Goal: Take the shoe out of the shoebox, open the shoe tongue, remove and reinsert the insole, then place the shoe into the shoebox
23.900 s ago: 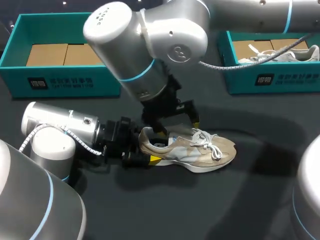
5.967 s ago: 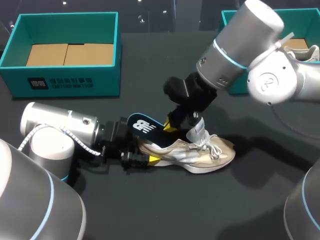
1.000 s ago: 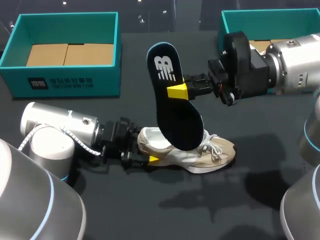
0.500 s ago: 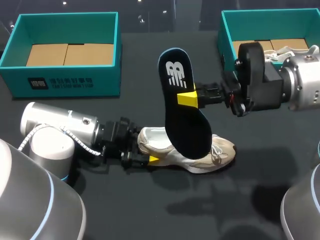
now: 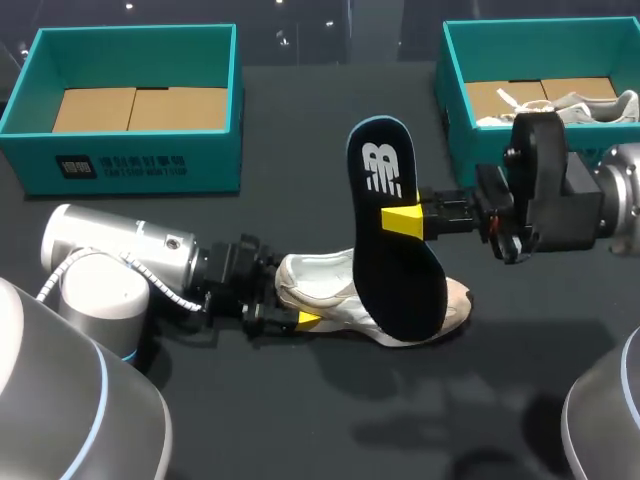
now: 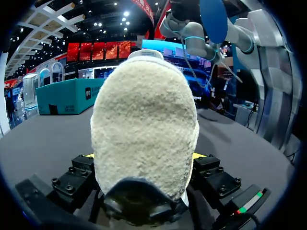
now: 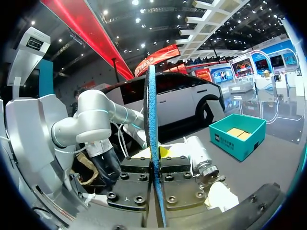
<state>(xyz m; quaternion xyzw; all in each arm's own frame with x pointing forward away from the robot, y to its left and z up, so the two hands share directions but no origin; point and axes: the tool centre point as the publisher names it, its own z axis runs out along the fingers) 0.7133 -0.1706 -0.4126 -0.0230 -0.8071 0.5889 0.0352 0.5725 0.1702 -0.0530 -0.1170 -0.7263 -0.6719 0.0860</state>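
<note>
The beige-and-white sneaker point(image 5: 318, 292) lies on its sole on the dark grey table point(image 5: 300, 420), outside both boxes, with its heel toward the left arm. The left gripper point(image 5: 292, 305) clamps the heel from two sides. The dark navy foam insole point(image 5: 395, 255) is out of the shoe and stands on end above it, pinched mid-length by the right gripper point(image 5: 408, 222). An open teal cardboard shoebox point(image 5: 130, 170) stands at the far left of the table. A second teal shoebox point(image 5: 460, 130) stands at the far right.

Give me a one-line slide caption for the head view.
Right end effector holds the insole aloft over the shoe, whose heel the left end effector grips.
</note>
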